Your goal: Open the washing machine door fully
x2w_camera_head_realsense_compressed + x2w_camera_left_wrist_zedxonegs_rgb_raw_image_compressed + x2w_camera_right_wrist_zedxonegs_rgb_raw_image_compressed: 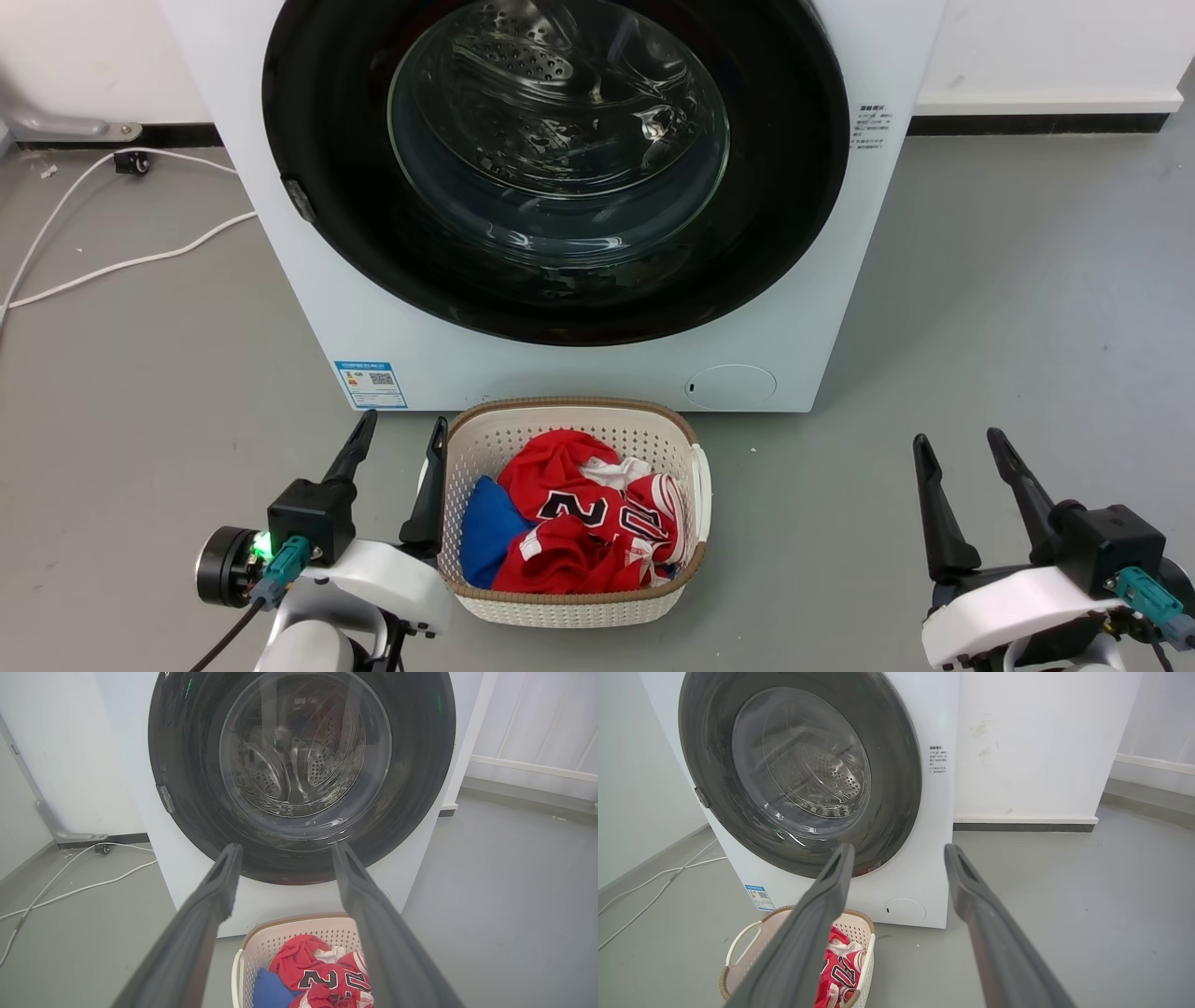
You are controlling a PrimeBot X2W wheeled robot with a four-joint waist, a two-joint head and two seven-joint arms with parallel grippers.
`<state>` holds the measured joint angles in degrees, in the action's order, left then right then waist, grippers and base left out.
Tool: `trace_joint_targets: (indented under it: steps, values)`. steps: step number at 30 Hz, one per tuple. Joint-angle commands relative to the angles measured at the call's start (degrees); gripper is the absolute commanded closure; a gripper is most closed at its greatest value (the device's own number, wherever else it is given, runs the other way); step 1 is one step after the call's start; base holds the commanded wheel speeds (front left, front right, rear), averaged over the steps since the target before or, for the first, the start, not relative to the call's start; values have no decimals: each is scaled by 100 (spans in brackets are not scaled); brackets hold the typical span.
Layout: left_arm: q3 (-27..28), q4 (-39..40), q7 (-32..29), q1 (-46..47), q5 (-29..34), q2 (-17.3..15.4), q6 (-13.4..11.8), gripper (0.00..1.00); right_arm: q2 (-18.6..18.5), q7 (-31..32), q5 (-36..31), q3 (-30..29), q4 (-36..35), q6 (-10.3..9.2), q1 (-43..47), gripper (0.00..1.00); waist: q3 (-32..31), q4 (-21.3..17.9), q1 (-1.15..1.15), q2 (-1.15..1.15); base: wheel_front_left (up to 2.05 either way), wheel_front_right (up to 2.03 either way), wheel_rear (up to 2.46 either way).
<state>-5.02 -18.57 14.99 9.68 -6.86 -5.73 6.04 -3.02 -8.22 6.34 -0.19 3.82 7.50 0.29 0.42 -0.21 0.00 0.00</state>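
Behind the laundry basket (569,607), the washing machine door (327,140) sits shut on the washing machine (579,373); both pairs of jaws are spread and empty. Opening looks unstarted; reaching its rim should come next

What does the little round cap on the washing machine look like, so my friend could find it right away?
Find the big white washing machine and look below its round black door. Low on the front, toward the robot's right, sits the cap. It is plain white and round, unlike the blue rectangular sticker at the opposite lower corner.
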Motion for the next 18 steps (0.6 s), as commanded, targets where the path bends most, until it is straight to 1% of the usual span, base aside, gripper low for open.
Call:
trace_joint_targets:
  steps: [1,9,10,11,12,15,17,18]
  values:
    - [25,-5,29,32,-10,7,8,0,19,-7,28,-3,7,-1,52,0,0,-1,0,0,0,0,0]
    - [107,-46,29,40,30,42,44,0,20,-2,207,-17,68,-1,59,0,-6,-8,0,0,0,0,0]
    - [115,-48,29,40,33,48,44,0,21,11,247,-17,78,-1,57,46,-8,-9,0,0,0,0,0]
    - [119,-49,29,37,41,53,48,0,21,17,313,-12,87,-1,55,75,-10,-10,0,0,0,0,0]
    - [129,-47,29,34,49,58,54,0,21,26,375,-7,95,-1,51,100,-12,-11,0,0,0,0,0]
    - [156,-37,28,28,58,70,66,0,20,54,631,0,114,-1,35,100,-9,-15,0,0,0,0,0]
    - [179,-31,28,33,69,81,73,0,18,68,1118,-47,132,-1,10,100,-5,-22,0,0,0,0,0]
    - [191,-27,28,39,76,85,75,0,19,111,1488,-38,147,-1,-7,100,-2,-25,0,0,0,0,0]
